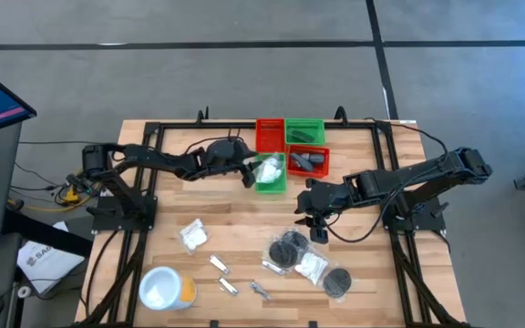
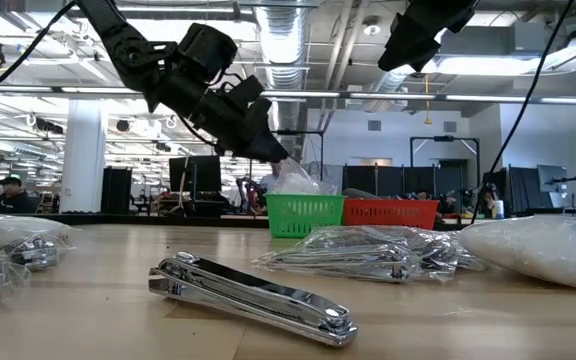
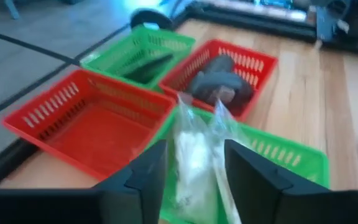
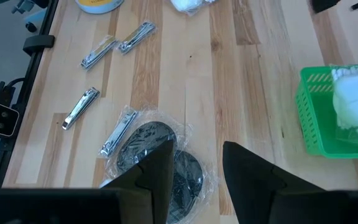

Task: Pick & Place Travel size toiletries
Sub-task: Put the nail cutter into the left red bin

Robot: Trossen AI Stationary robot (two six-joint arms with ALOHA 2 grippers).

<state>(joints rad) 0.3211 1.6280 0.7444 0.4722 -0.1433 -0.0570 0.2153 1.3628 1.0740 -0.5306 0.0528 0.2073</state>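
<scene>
Four slotted plastic bins sit clustered at the counter's far middle in the high view: red bin, green bin, second red bin, near green bin. Left arm reaches in from the left, elbow bent, left gripper over the near green bin, where a white wrapped packet lies. Right arm stretches in from the right, right gripper pointing down above the black discs in clear wrap. Another white packet and a white round tub lie toward the near left.

Low view: left gripper hangs tilted over the green bin, crinkled clear wrap just under its tip. A shiny metal nail clipper lies in the foreground on the wood counter.

Left wrist view: jaws spread, the packet between them but not pinched, resting in the green bin. Dark grey items fill the adjacent red bin.

Right wrist view: jaws spread, holding nothing, above the wrapped discs. Silver nail clippers lie well apart on the planks.
</scene>
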